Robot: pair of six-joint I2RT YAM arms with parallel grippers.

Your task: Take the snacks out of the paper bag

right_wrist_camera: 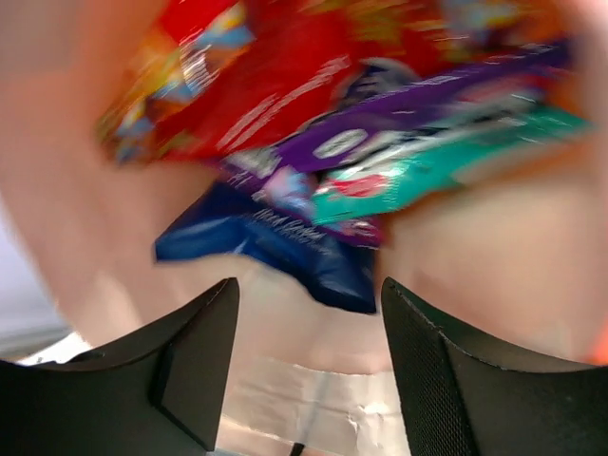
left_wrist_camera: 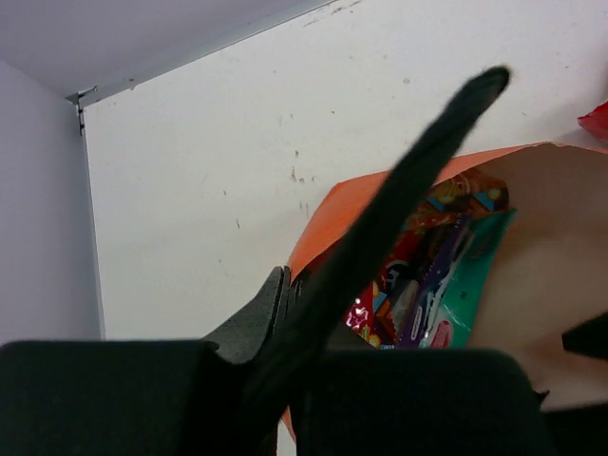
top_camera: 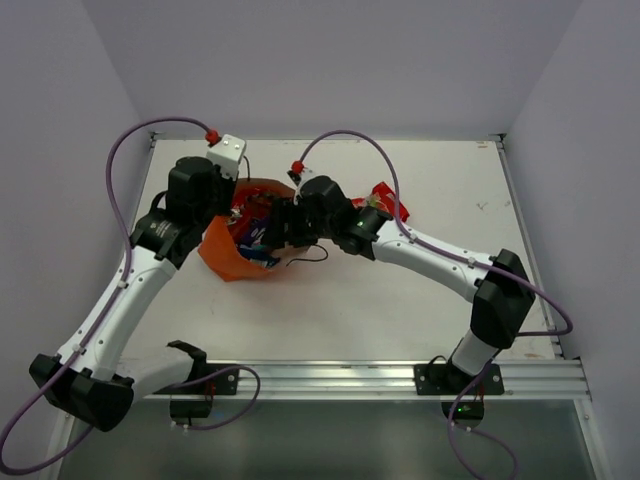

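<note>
I see the orange paper bag (top_camera: pixel 228 258) held up by its rim in my left gripper, its mouth open and its pale inside showing. Heaped inside are a red packet (right_wrist_camera: pixel 285 85), a purple packet (right_wrist_camera: pixel 427 109), a teal packet (right_wrist_camera: pixel 456 171) and a dark blue packet (right_wrist_camera: pixel 275 249), which lies nearest the mouth. A second red packet (top_camera: pixel 388 195) lies outside, to the right of the bag.

The white table (top_camera: pixel 400 300) carries the orange paper bag (top_camera: pixel 222 256) and one red packet (top_camera: pixel 387 197) lying apart.

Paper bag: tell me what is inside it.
Inside the paper bag lie a red packet, a purple packet, a teal packet and a dark blue packet, overlapping. Whatever lies under that pile, and the bag's bottom, is covered.
</note>
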